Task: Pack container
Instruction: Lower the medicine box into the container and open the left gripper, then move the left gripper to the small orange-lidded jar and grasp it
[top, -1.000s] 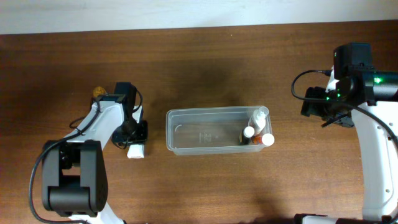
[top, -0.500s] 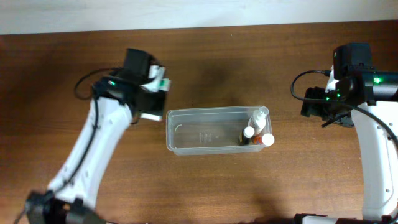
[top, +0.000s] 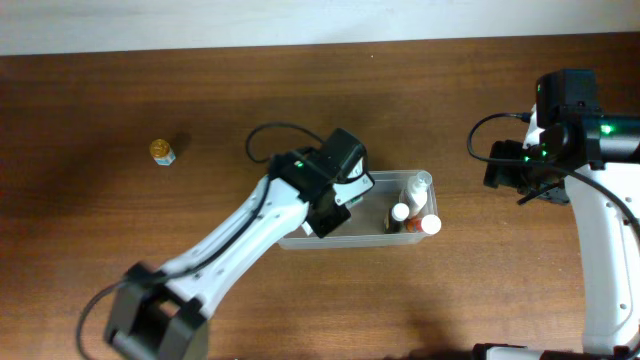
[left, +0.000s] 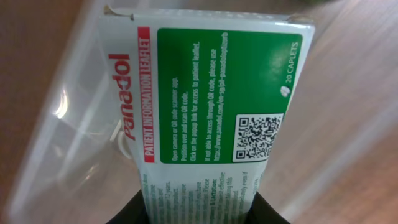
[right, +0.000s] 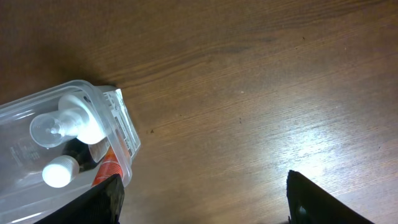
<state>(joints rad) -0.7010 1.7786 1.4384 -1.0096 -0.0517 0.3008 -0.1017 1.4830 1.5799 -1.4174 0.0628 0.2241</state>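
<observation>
The clear plastic container (top: 385, 177) stands mid-table. At its right end it holds a pump bottle (top: 418, 184), a white-capped bottle (top: 401, 212) and an orange tube (top: 428, 226). My left gripper (top: 335, 205) is shut on a white and green Panadol box (left: 211, 106) and holds it over the container's left part; the container's wall (left: 62, 130) shows behind the box. The fingers (left: 200, 211) clamp the box's near end. My right gripper (right: 202, 199) is open and empty above bare table to the right of the container (right: 121, 118).
A small yellow-capped bottle (top: 161, 151) stands alone at the far left of the wooden table. The right arm (top: 560, 140) stays over the table's right side. The table's back edge meets a white wall.
My left gripper has lifted the Panadol box from the table at the left and carried it right, to over the container. The right arm has not moved.
</observation>
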